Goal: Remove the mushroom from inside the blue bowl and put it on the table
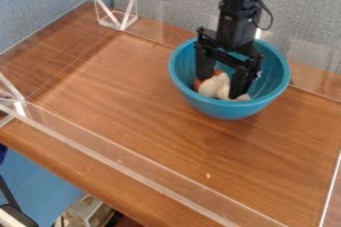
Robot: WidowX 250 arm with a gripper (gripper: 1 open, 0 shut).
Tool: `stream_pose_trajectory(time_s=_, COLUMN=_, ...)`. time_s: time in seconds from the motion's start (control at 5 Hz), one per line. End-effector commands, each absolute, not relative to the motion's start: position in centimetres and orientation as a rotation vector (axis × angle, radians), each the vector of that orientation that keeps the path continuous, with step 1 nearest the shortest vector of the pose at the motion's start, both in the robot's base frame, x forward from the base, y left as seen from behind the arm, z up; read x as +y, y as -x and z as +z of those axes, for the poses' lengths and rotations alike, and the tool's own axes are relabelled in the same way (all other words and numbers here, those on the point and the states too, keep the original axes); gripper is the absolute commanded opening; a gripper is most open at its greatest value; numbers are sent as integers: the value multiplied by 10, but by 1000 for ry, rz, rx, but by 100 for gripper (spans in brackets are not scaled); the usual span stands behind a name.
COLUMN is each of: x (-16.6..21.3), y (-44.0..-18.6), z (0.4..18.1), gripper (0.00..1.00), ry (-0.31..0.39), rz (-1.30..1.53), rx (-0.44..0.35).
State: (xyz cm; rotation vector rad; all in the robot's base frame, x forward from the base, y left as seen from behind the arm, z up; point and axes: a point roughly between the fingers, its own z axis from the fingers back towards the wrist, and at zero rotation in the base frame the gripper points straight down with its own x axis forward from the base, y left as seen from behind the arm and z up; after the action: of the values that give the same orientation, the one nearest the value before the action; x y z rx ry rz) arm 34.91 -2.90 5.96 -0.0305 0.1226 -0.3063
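The teal-blue bowl (pixel 229 97) stands on the wood-grain table (pixel 120 102) at the right rear. Inside it lies the mushroom (pixel 218 86), cream-white with a bit of orange-brown cap showing at its left. My black gripper (pixel 225 80) points straight down into the bowl and is open. Its two fingers (pixel 204 68) straddle the mushroom, one on each side. Part of the mushroom is hidden behind the fingers. Whether the fingers touch it I cannot tell.
Low clear acrylic walls (pixel 160 176) run along the table's edges. A clear triangular bracket (pixel 115 14) stands at the back left corner. Bare wood stretches left and in front of the bowl.
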Motion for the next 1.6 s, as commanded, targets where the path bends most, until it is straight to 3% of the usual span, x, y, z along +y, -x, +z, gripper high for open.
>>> stream_pose_trajectory(time_s=0.0, x=-29, y=-363, z=63, gripper=100, ry=35, rz=-358, rx=73)
stream_pose_trajectory(time_s=0.2, x=-27, y=-367, z=53, gripper=100, ry=43, rz=-380, rx=81)
stream_pose_trajectory(time_s=0.4, x=-25, y=-370, z=43, gripper=0, ry=50, rz=-407, rx=86)
stream_pose_trajectory(time_s=0.6, x=-22, y=-372, z=36, gripper=0, ry=59, rz=-429, rx=88)
stream_pose_trajectory(time_s=1.4, x=-27, y=-363, z=42, gripper=0, ry=84, rz=-475, rx=86)
